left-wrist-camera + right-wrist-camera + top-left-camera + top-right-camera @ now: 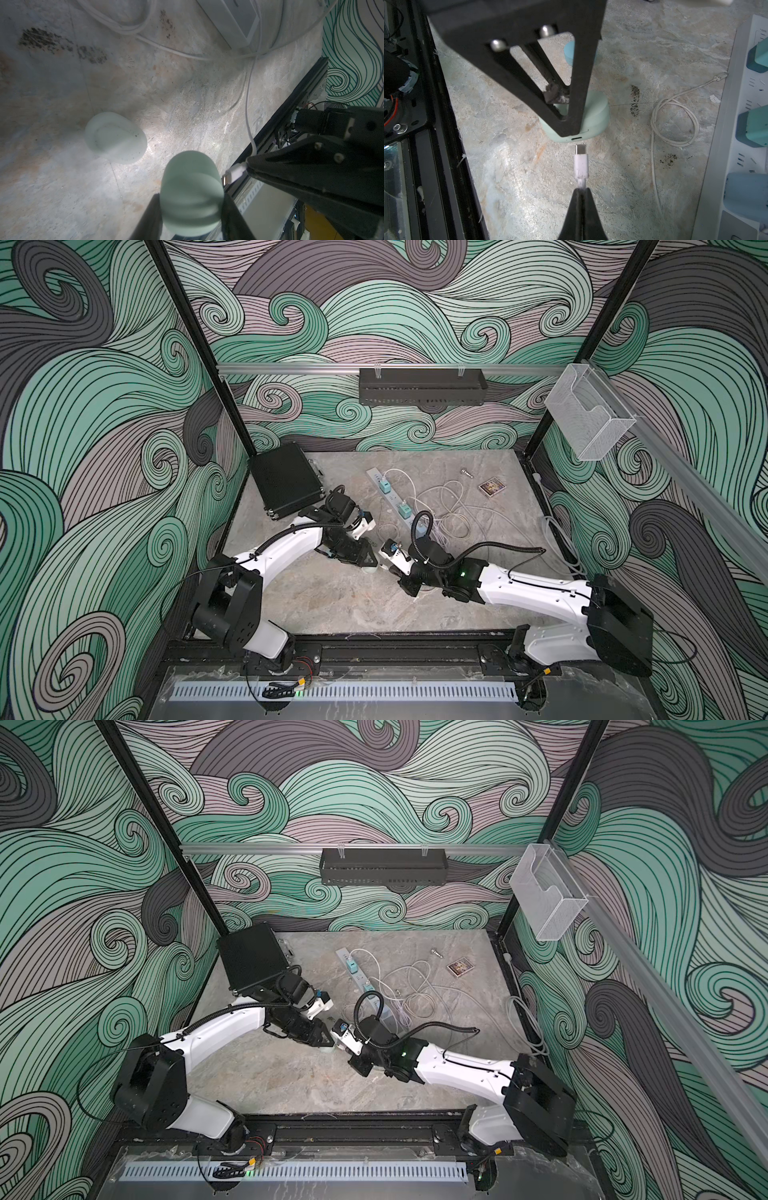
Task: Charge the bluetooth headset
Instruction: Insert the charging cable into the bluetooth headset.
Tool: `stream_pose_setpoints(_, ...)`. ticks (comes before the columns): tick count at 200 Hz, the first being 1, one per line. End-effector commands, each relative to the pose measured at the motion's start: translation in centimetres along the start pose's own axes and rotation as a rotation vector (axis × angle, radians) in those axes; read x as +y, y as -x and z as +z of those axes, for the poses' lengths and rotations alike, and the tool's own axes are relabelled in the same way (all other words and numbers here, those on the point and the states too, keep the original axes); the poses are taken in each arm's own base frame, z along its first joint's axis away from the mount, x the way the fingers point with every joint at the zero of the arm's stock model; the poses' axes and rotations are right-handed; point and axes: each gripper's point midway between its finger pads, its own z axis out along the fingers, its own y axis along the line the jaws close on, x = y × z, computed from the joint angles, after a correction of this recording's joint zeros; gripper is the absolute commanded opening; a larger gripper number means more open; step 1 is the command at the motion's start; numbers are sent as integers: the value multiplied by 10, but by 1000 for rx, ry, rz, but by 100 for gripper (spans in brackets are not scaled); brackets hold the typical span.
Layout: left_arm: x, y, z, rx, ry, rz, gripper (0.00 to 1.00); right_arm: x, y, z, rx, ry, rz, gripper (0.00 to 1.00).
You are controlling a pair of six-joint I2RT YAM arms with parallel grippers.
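At the left, the left pincer [190, 209] is clamped across the earbud case [598, 116], one finger on each broad side. The case is held up clear of the table [633, 52]. It is a small mint shell, smooth and rounded. I judge it light, hard and slippery, so it is likely to twist or squirt out if pushed off-centre. Holding it by the flat sides, as it is now, seems the sound choice, because that leaves the charging port [577, 138] bare.

Just beside that port, lined up but not touching, is the white plug [581, 158]. The right pincer [581, 192] is closed tight on the narrow tail of the plug where the cord [248, 108] begins. The plug body looks stiff and the cord limp, so a grip that far back may let the tip swing when it meets the port. Taking the thicker body would steady it.

Behind the pincers lies the power strip [724, 124] with chargers [753, 126] plugged into it.
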Motion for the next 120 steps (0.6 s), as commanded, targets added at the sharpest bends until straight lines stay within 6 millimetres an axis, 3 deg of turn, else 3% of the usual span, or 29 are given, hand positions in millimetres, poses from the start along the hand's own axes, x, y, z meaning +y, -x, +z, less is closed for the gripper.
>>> stream_pose_setpoints(1, -10, 5, -5, -4, -18, 4, 16, 0, 12, -3, -25, -5, -9, 0)
stream_pose_setpoints(120, -12, 3, -3, 8, -33, 2, 16, 4, 14, 1, -18, 5, -30, 0)
